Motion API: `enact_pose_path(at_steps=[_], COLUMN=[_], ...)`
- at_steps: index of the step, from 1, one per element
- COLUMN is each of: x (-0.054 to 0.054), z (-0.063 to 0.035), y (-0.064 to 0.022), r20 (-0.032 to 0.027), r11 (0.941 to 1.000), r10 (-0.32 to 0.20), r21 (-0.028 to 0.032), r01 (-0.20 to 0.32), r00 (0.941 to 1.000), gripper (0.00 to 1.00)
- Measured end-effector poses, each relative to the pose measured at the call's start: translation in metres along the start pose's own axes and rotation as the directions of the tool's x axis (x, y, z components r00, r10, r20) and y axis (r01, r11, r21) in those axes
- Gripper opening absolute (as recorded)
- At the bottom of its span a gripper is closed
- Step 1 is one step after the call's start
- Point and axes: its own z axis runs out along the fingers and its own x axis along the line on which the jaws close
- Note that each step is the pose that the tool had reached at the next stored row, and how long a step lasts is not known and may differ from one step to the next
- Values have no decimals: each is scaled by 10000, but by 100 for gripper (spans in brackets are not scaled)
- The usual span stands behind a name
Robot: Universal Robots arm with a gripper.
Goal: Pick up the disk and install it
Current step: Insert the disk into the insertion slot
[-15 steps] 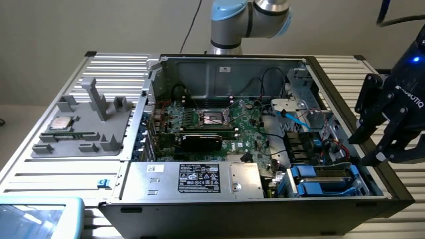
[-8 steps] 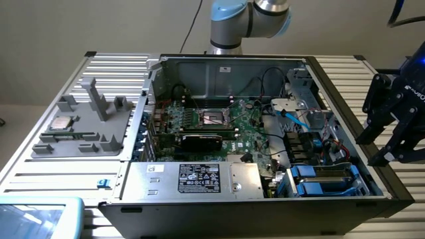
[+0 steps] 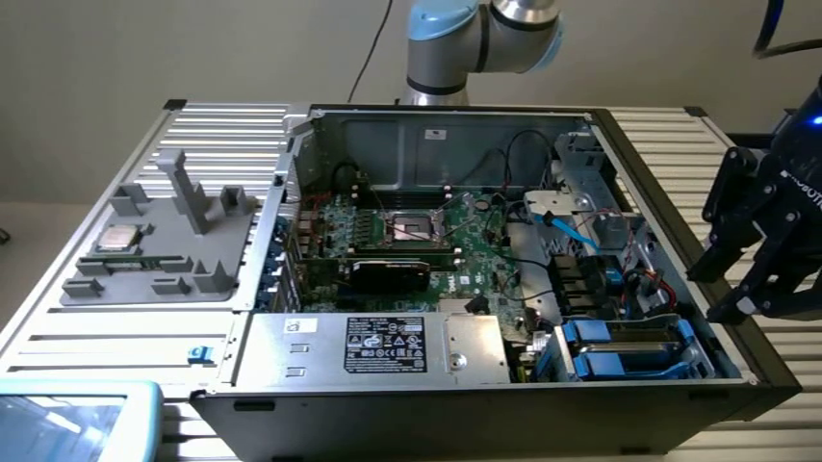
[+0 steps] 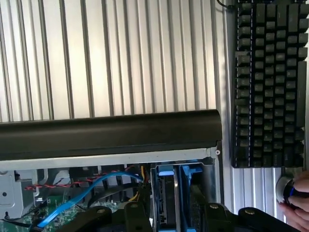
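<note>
In the exterior view the gripper (image 3: 717, 294) hangs with its jaws spread and empty over the open computer case (image 3: 424, 135), at the exterior view's right, near the disk (image 3: 636, 346), which lies in its bay between blue rails; in the wrist view the disk (image 4: 166, 195) shows edge-on, straight ahead of the parted jaws; I judge it rigid, fairly heavy and shock-sensitive, best held across its long sides or by the rail tabs
</note>
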Motion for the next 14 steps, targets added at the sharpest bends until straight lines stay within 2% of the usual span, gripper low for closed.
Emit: enact_pose_path(at_steps=[3,6,11,14], x=[0,1,2,3], z=[34,66,129,157], y=[1,3,6,7], r20=[-22,-44,-83,-108], r11=[9985,9941,9807,9732], r10=[544,1081,1953,2299], r21=[7,15,32,43], r01=[-544,-1081,-1953,-2299], r00=[9985,9941,9807,9731], gripper=[45,45,45,45])
